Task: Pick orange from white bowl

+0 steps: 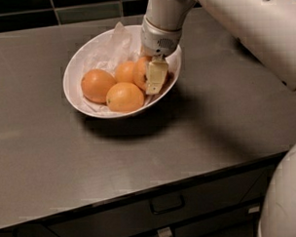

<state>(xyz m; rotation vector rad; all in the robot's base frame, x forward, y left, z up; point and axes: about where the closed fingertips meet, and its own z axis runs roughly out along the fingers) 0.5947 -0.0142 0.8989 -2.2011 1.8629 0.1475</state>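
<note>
The white bowl [73,69] stands on the grey counter at the back middle, lined with crinkled white paper [109,48]. Three paler oranges lie in it at the left [97,85], the front [125,97] and the middle [125,71]. The orange [140,72], a deeper colour, lies at the bowl's right side and is partly hidden. My gripper [151,80] reaches down into the bowl from above right and is right against this orange, covering its right half.
The grey counter [197,133] runs to a front edge, with drawers and a handle [166,205] below. A dark tiled wall [61,11] is behind the bowl. My white arm [242,24] crosses the upper right, and my body [287,198] fills the lower right corner.
</note>
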